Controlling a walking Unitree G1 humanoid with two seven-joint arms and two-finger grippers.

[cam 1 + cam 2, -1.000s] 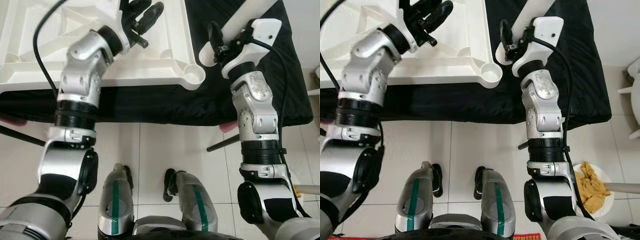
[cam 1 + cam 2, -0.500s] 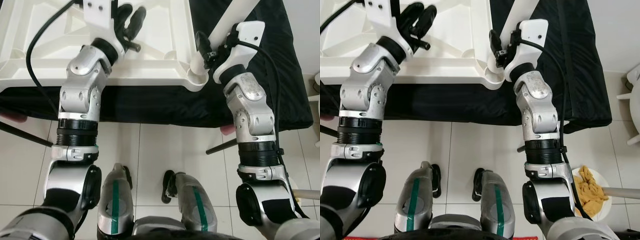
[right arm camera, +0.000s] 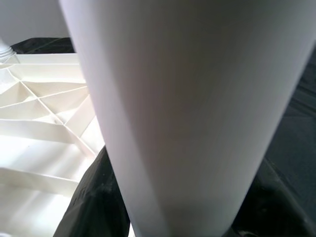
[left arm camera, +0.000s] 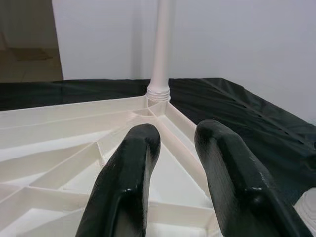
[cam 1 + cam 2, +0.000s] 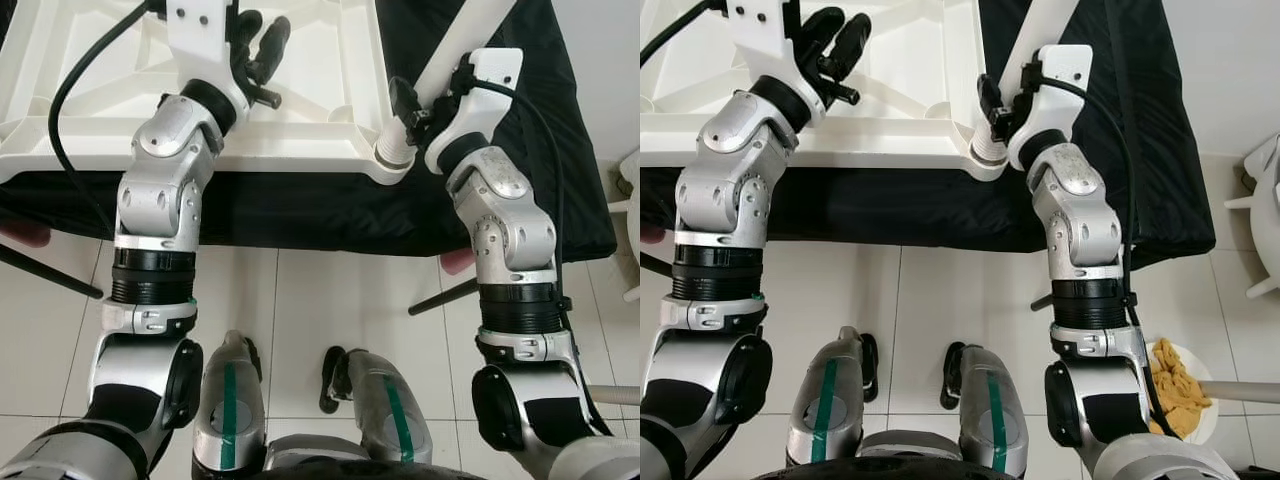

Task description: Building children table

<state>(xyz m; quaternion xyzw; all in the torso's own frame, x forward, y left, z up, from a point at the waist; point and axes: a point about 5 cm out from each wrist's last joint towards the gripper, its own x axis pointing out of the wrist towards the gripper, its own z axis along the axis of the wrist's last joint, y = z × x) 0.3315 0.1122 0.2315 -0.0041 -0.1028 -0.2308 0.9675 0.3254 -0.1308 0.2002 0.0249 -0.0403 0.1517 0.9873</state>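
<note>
A white plastic tabletop (image 5: 320, 90) lies upside down on a black cloth, its ribbed underside up. My right gripper (image 5: 410, 105) is shut on a white table leg (image 5: 455, 45), which leans to the right. The leg's lower end sits at the near right corner socket (image 5: 392, 155). In the right wrist view the leg (image 3: 187, 108) is very close, with the ribs (image 3: 39, 113) behind it. My left gripper (image 5: 262, 40) hovers over the ribs, open and holding nothing. Past its fingers (image 4: 128, 182), another leg (image 4: 162, 44) stands upright in a far corner.
The black cloth (image 5: 540, 150) covers the surface and hangs over its near edge. Black legs of the work table stand on the tiled floor at both sides. A plate of yellow pieces (image 5: 1180, 400) sits on the floor at the right, and a white chair (image 5: 1265, 190) stands further right.
My right gripper has carried the leg left and down, so its lower end went from beside the corner socket to onto it. The left gripper shifted slightly left over the ribs.
</note>
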